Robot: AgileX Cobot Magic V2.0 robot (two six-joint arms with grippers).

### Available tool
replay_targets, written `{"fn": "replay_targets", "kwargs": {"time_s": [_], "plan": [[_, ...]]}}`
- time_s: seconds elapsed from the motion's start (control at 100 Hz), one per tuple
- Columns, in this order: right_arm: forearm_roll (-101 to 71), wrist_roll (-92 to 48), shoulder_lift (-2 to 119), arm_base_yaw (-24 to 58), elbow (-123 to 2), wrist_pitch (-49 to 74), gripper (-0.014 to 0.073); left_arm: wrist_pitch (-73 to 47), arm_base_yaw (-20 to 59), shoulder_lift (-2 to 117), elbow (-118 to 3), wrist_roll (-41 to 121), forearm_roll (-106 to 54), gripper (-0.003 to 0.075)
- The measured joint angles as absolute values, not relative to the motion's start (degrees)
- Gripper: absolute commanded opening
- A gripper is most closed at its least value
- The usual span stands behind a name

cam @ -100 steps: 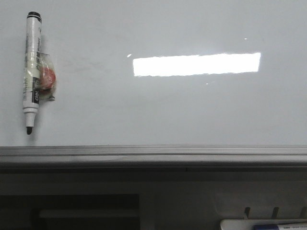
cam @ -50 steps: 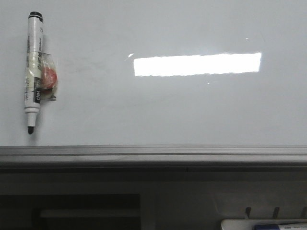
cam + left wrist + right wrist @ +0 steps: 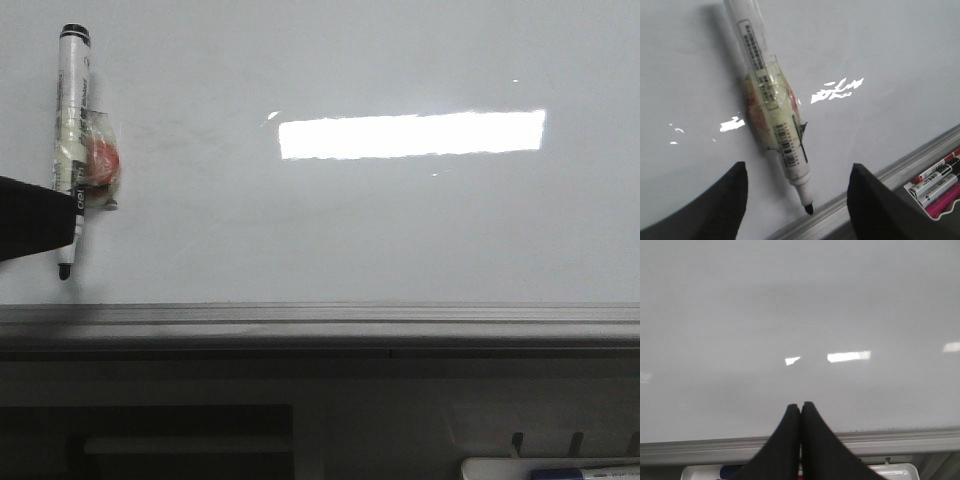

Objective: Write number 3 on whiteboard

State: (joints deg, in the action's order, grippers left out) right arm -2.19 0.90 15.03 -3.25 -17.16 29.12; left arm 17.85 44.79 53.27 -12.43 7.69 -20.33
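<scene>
The whiteboard (image 3: 400, 230) is glossy white-grey and reflects a bright rectangular light. No number 3 shows on it. A white marker pen (image 3: 72, 140), tip uncapped and pointing at the ledge, lies on the board at the far left with an orange lump taped to it. In the left wrist view my left gripper (image 3: 799, 167) is open, its jaws on either side of the pen's (image 3: 772, 110) tip end, not touching. One dark finger (image 3: 35, 215) shows at the front view's left edge. My right gripper (image 3: 800, 406) is shut and empty over the bare board (image 3: 790, 315).
A grey metal ledge (image 3: 320, 322) runs along the board's near edge. Below it at the right stands a white tray (image 3: 550, 468) holding several spare markers (image 3: 937, 187). A dark shelf lies under the ledge.
My left gripper's dark finger has come into the front view from the left edge and now covers part of the pen near its tip. The pen has hardly moved.
</scene>
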Motion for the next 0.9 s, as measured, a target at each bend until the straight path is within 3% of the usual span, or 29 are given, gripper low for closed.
{"fn": "replay_targets", "kwargs": {"time_s": [0.43, 0.5, 0.62, 0.65, 0.9], "plan": [[-2.19, 0.9, 15.03, -3.25, -17.16, 29.12, -0.0047, 26.11, 48.87, 62.69, -14.44, 7.61, -27.16, 0.0396], [-2.19, 0.9, 15.03, -3.25, -17.16, 29.12, -0.0047, 26.69, 48.95, 63.53, -14.56, 7.61, -27.45, 0.0325], [-2.19, 0.9, 15.03, -3.25, -17.16, 29.09, -0.0047, 27.26, 49.0, 64.02, -14.56, 7.61, -29.7, 0.0025], [-2.28, 0.9, 15.03, -3.25, -17.16, 29.09, -0.0047, 27.16, 49.0, 64.06, -14.56, 7.61, -30.09, -0.0019], [-7.53, -2.04, 15.03, -0.65, -17.29, 29.74, -0.0037, 24.85, 49.0, 64.16, -14.56, 7.61, -28.34, -0.002]]}}
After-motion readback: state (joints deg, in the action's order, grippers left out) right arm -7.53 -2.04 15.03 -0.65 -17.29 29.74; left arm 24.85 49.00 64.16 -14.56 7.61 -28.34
